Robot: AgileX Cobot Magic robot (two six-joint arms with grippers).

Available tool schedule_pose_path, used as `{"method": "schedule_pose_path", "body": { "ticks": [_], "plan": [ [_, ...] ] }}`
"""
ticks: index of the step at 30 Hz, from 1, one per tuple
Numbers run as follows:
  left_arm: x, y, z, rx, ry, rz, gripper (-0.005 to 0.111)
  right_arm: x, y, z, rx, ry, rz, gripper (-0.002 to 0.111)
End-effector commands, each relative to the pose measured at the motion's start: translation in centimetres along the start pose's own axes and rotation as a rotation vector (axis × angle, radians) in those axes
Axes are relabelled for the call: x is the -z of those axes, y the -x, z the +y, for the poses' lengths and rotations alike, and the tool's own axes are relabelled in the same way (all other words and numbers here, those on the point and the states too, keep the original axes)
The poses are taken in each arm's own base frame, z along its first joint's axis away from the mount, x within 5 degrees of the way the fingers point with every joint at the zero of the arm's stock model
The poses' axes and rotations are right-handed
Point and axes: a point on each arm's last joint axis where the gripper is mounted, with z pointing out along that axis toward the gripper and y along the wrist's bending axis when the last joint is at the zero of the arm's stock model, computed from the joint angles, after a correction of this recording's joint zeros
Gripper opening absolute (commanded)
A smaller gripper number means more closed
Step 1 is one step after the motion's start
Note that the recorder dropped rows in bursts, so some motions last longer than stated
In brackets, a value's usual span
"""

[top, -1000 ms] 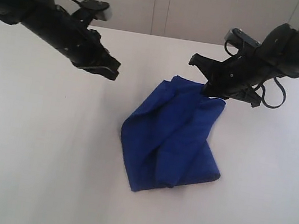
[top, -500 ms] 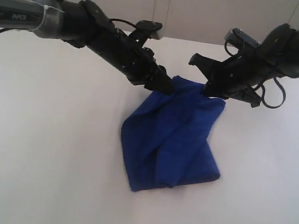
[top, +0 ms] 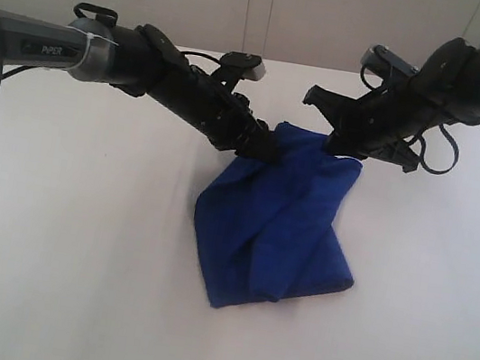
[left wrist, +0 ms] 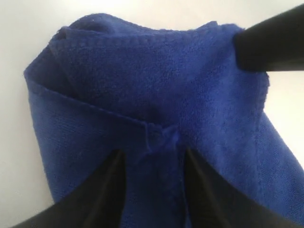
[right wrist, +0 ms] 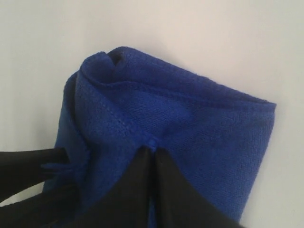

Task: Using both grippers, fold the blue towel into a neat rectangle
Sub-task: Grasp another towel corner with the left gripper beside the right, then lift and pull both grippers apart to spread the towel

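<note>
Wrist cams only: left claw (left wrist: pixel 153 153) spread astride a blue towel (left wrist: pixel 142 85) fold; right claw (right wrist: pixel 152 151) clamped tight on its hem. Exterior view resolves neither.

Crumpled blue towel (top: pixel 278 227), edge pinched in right claw (right wrist: pixel 152 151); left claw (left wrist: pixel 152 156) parted, seemingly astride it.

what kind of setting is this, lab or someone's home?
Most likely a robotics lab bench: a bare white table against a plain wall, with a black left arm and right arm working on a single blue towel.
</note>
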Motion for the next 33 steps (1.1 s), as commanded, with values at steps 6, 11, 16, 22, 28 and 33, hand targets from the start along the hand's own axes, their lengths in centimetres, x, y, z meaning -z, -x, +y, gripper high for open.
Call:
{"method": "schedule_pose_path", "body": {
  "ticks": [6, 11, 16, 22, 28, 33],
  "plan": [
    [0.7, 1.0, -0.9, -0.007, -0.023, -0.038, 0.003, 0.1, 0.3, -0.3, -0.013, -0.001, -0.012, 0.0],
    [1.7, 1.8, -1.0, -0.018, -0.015, -0.062, 0.0, 0.1, 0.3, -0.3, -0.007, -0.002, -0.012, 0.0],
    [4.7, 2.5, -0.6, -0.022, -0.072, -0.047, 0.0, 0.7, 0.5, 0.0, 0.031, 0.004, -0.022, 0.0],
    [10.9, 2.7, -0.5, -0.052, -0.128, 0.093, 0.0, 4.1, 0.8, 1.0, 0.168, 0.003, -0.023, 0.0],
    [15.8, 3.1, -2.5, -0.164, -0.097, 0.202, 0.0, 8.8, 0.5, 1.4, 0.342, -0.079, 0.011, 0.0],
    [19.0, 2.7, -4.5, -0.09, -0.017, 0.25, 0.0, 13.0, 0.1, 1.8, 0.416, -0.111, -0.033, 0.0]
  ]
}}
